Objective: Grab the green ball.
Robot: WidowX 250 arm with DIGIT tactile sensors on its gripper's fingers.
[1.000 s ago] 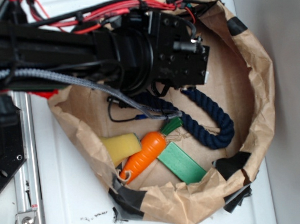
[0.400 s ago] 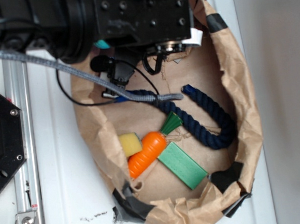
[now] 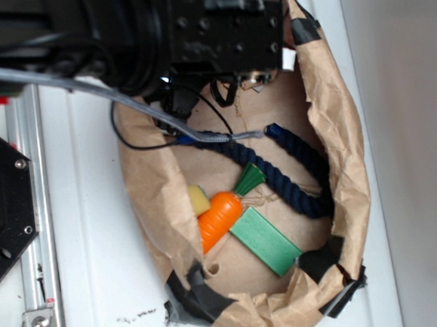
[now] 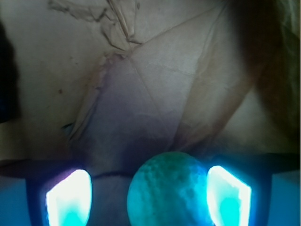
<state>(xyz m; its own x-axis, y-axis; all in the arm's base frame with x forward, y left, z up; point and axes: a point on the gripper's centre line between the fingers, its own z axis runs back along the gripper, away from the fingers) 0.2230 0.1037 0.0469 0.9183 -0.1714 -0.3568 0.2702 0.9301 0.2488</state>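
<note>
The green ball (image 4: 169, 190) shows only in the wrist view. It is a mint-green, textured sphere at the bottom centre, resting on creased brown paper. My gripper (image 4: 148, 197) is open around it. The right finger (image 4: 229, 195) is close beside the ball, and a wider gap separates the ball from the left finger (image 4: 68, 197). In the exterior view the arm's black wrist housing (image 3: 223, 27) hangs over the top of the paper bag and hides both the ball and the fingers.
The brown paper bag (image 3: 351, 161) has raised crumpled walls patched with black tape. Inside lie a dark blue rope (image 3: 295, 180), an orange carrot toy (image 3: 219, 218), a flat green block (image 3: 264, 242) and a yellow sponge (image 3: 198, 200). A grey cable (image 3: 201, 137) crosses the bag.
The arm has shifted toward the top of the bag and higher above its floor. The bag's left wall has folded inward and covers more of the yellow sponge.
</note>
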